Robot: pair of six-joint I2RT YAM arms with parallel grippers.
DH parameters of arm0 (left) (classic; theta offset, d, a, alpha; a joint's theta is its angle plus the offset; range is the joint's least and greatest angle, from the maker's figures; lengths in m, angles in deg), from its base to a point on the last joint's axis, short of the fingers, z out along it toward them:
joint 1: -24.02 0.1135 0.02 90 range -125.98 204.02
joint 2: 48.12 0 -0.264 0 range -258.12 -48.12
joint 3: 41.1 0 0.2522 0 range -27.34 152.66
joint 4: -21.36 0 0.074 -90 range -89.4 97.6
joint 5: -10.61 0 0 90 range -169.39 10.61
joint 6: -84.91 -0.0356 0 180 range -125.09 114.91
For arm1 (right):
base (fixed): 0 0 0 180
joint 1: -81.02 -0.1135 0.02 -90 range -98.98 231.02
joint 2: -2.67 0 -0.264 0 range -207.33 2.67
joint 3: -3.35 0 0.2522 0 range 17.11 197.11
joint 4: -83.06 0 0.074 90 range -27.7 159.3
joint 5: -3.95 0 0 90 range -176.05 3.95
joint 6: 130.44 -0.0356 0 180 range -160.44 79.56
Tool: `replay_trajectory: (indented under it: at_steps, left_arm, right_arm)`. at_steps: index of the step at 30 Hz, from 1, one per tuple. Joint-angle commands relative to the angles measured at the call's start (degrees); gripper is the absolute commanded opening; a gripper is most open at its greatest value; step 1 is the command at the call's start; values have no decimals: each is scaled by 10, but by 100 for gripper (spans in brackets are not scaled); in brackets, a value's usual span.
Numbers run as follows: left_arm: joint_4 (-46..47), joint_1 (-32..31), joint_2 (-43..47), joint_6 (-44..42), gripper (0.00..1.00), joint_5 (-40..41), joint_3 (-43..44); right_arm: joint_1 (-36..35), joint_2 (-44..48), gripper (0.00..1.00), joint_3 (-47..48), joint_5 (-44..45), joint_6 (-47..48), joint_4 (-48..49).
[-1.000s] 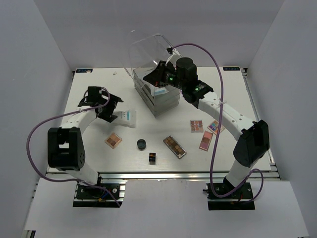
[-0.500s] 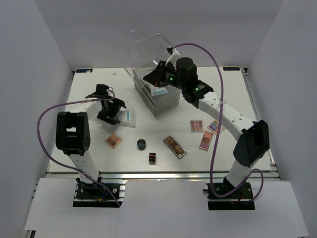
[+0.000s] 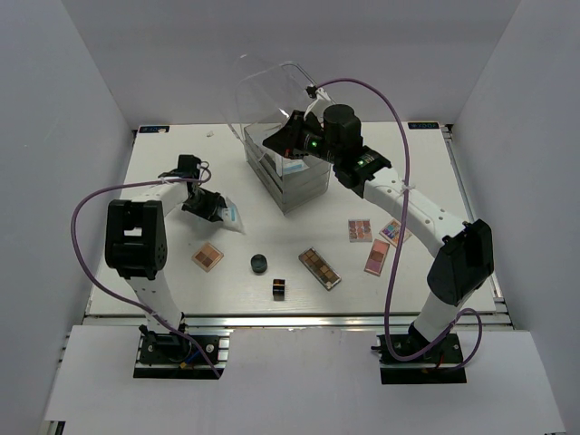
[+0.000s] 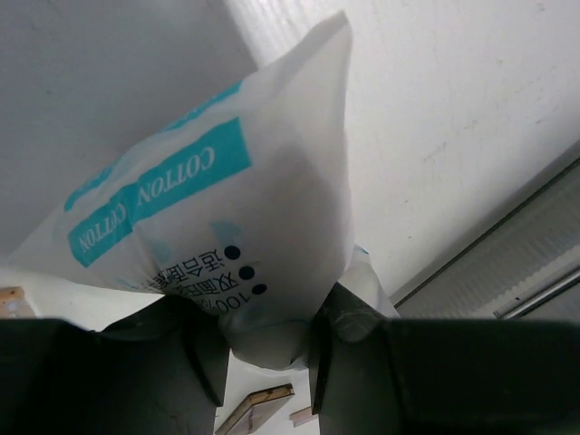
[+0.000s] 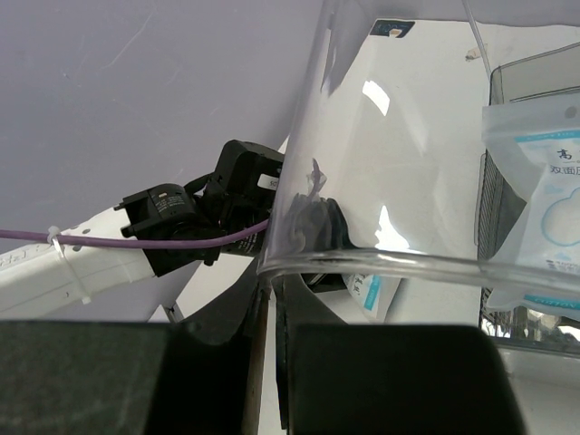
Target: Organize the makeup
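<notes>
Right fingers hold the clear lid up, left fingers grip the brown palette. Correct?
One thing is off: the left fingers grip the white cotton packet, not the brown palette, which lies apart from them. The left wrist view shows it. The right fingers do hold the clear lid up.

i read "cotton" twice, upside down, on the teal bands of the white packet (image 4: 272,181); beneath it, black chinese print with "100".

Makeup count
Five palettes (image 3: 320,268), seemingly two white packets (image 3: 234,217), one black jar (image 3: 260,264), one dark cube (image 3: 280,289), one clear box (image 3: 292,186).
</notes>
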Motion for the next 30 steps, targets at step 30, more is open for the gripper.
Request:
replay_trajectory:
  at_steps: [30]
  left_arm:
    - [831, -86, -50, 203, 31, -251, 61]
  right_arm:
    - [12, 45, 0, 10, 17, 7, 60]
